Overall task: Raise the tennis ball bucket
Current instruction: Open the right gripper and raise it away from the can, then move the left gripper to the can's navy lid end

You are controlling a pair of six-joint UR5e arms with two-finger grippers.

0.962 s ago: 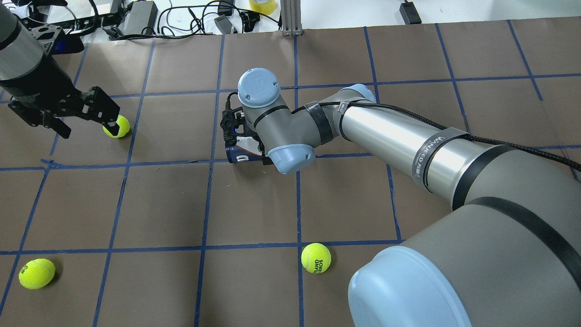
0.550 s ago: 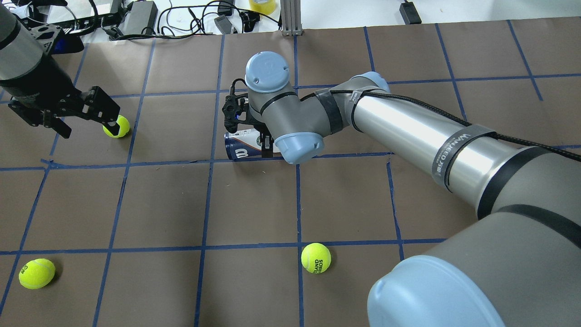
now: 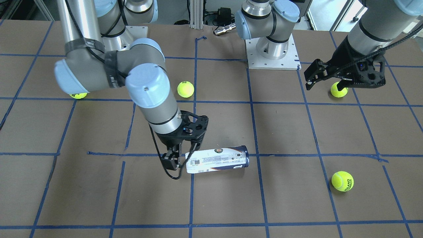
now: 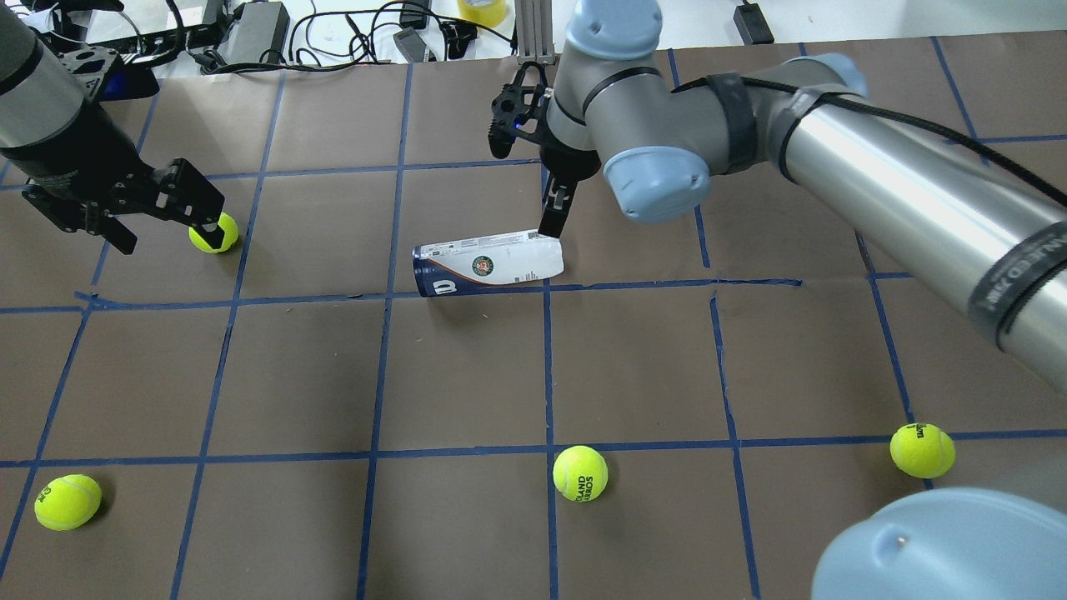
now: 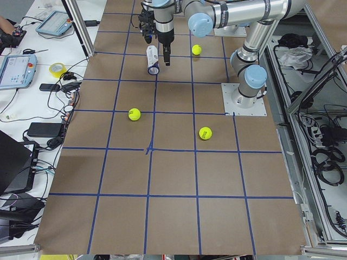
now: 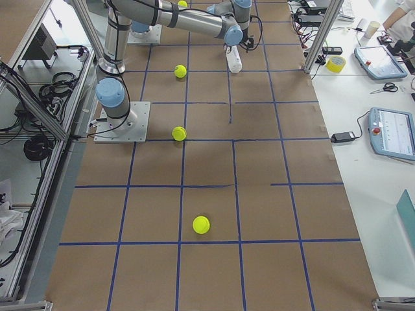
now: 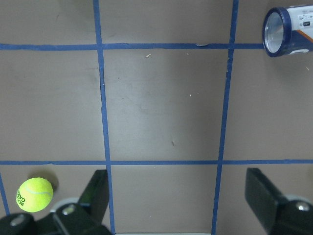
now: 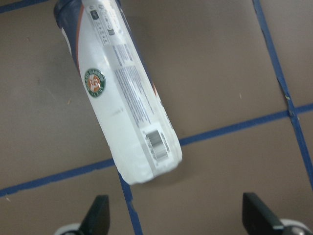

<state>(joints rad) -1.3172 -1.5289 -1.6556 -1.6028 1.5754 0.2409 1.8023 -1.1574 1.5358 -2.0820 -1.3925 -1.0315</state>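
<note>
The tennis ball bucket (image 4: 488,267) is a white can with a navy band and a round green-orange emblem. It lies on its side on the brown table; it also shows in the front view (image 3: 216,159) and in the right wrist view (image 8: 124,98). My right gripper (image 4: 525,187) is open and empty, raised over the can's white end. In the right wrist view (image 8: 178,215) the can's end lies just ahead of the spread fingers. My left gripper (image 4: 158,221) is open and empty at the far left, beside a tennis ball (image 4: 214,233). The can's open navy end shows in the left wrist view (image 7: 288,30).
Loose tennis balls lie at the front left (image 4: 68,502), front middle (image 4: 580,473) and front right (image 4: 922,450). Cables and power bricks (image 4: 250,33) and a metal post (image 4: 533,33) line the far edge. The arm bases (image 3: 272,49) stand on the robot's side.
My right arm has risen and swung toward the far right, so the gripper has gone from over the can's middle to above its white end. The can and left arm stayed put.
</note>
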